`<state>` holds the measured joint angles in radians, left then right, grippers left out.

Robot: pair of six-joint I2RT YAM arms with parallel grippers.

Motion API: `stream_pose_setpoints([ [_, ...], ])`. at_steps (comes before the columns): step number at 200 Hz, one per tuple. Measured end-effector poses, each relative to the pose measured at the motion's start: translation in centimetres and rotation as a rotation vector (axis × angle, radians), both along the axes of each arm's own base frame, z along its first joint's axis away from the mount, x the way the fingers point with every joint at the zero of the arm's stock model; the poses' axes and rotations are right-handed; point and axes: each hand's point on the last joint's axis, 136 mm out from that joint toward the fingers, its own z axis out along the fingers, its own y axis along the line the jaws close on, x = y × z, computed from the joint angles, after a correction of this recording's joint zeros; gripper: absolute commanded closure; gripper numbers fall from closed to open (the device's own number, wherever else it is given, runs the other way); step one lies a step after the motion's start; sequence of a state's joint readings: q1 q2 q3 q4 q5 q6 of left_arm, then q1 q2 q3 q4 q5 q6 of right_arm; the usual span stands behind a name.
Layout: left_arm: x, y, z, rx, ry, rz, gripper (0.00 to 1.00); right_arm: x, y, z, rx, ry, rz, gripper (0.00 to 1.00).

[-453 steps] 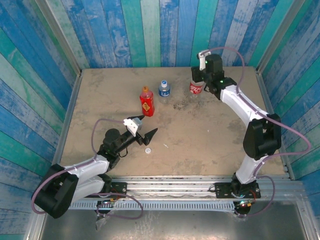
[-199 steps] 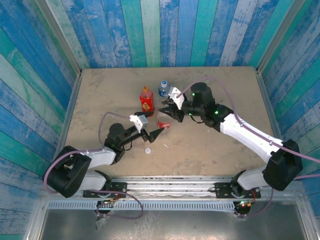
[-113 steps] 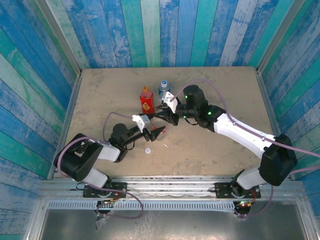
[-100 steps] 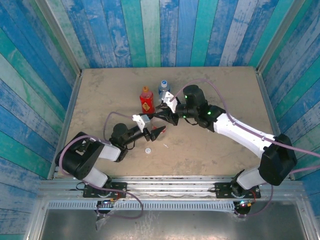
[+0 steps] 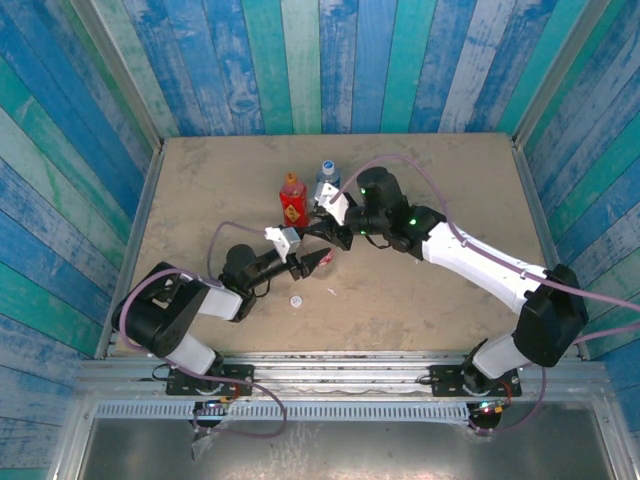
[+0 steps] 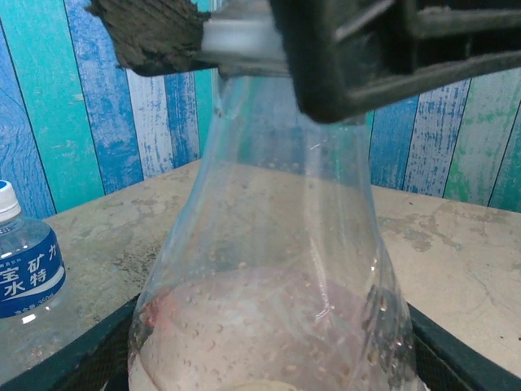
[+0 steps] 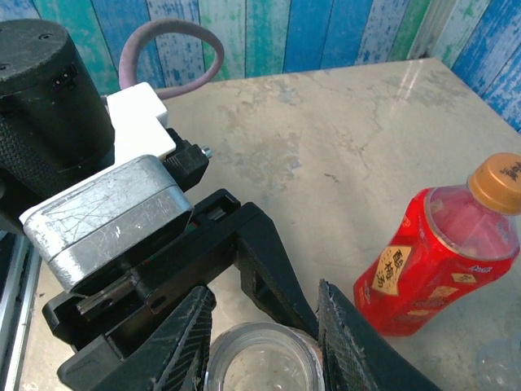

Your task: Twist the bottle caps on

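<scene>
right gripper (image 7: 264, 350) — clamped on the open neck of the cola bottle (image 6: 269, 244), held just left of centre over the tabletop (image 5: 450, 200) | left gripper (image 5: 312, 262) — jaws flank the bottle's lower body, cannot tell whether they grip | white cap (image 5: 296, 299) lies loose toward the near edge

- We see a beige, mottled table (image 5: 450, 180) enclosed by painted plank walls.
- A red-and-yellow bottle (image 5: 291, 203) stands upright left of centre, its orange cap on.
- Just beside it, a blue-labelled bottle (image 5: 327, 178) stands upright, capped.
- A white cap (image 5: 296, 299) lies loose nearer the front.
- Near it we make out a pale speck (image 5: 332, 292), possibly a scrap.
</scene>
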<state>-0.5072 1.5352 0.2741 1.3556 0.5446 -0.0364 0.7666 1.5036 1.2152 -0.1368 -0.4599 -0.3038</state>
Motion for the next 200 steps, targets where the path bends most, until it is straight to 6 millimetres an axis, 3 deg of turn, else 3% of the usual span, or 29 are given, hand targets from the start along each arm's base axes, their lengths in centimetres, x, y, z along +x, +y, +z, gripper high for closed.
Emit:
stream_pose_setpoints([
  [16, 0.0, 0.0, -0.1, 0.001, 0.002, 0.000, 0.35, 0.0, 0.0, -0.1, -0.009, 0.000, -0.006, 0.70],
  [37, 0.0, 0.0, -0.1, 0.001, 0.003, 0.000, 0.35, 0.1, 0.0, -0.1, -0.014, 0.001, -0.024, 0.47],
  [55, 0.0, 0.0, 0.0, 0.000, 0.002, 0.001, 0.35, 0.2, -0.4, 0.2, -0.008, -0.004, -0.058, 0.37],
  [84, 0.1, 0.1, 0.0, 0.000, 0.002, 0.009, 0.35, -1.3, -2.3, 1.6, 0.047, -0.048, -0.087, 0.31],
  [117, 0.3, 0.2, 0.0, -0.001, 0.003, 0.019, 0.35, -5.0, -3.6, 2.5, 0.101, -0.097, -0.048, 0.30],
  [137, 0.6, 0.2, 0.1, 0.000, 0.006, 0.025, 0.35, -7.6, -3.3, 0.2, 0.079, -0.072, 0.008, 0.30],
  [170, 1.7, 0.5, 0.3, 0.002, 0.014, 0.053, 0.34, -11.2, -2.1, -7.4, -0.056, 0.003, 0.103, 0.30],
  [200, 2.7, 1.3, 0.3, 0.004, 0.025, 0.094, 0.34, -12.3, -1.2, -13.5, -0.181, 0.048, 0.148, 0.37],
])
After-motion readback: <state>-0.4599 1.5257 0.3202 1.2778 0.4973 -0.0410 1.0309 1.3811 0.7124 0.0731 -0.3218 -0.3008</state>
